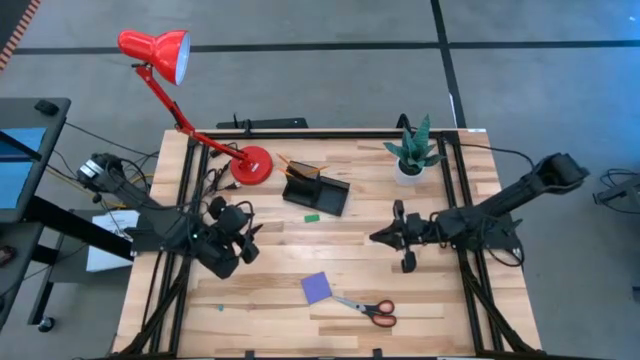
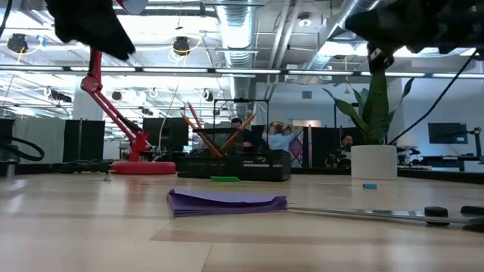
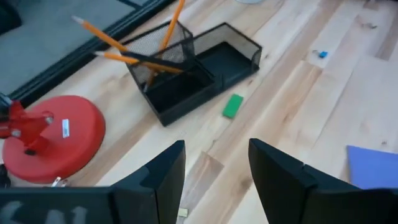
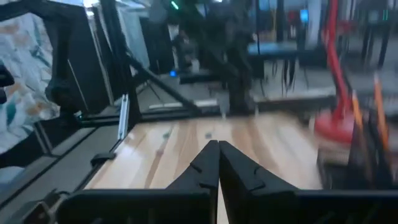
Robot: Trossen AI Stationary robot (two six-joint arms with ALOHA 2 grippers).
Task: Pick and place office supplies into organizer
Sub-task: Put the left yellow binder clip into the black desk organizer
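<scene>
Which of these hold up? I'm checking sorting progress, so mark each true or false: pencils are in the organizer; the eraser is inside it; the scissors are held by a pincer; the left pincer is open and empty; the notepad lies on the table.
1. Pencils stand in the organizer: true.
2. The green eraser is inside the organizer: false; it lies on the table beside it.
3. The scissors are held by a pincer: false; they lie on the table near the notepad.
4. The left pincer is open and empty: true.
5. The notepad lies on the table: true.
</scene>
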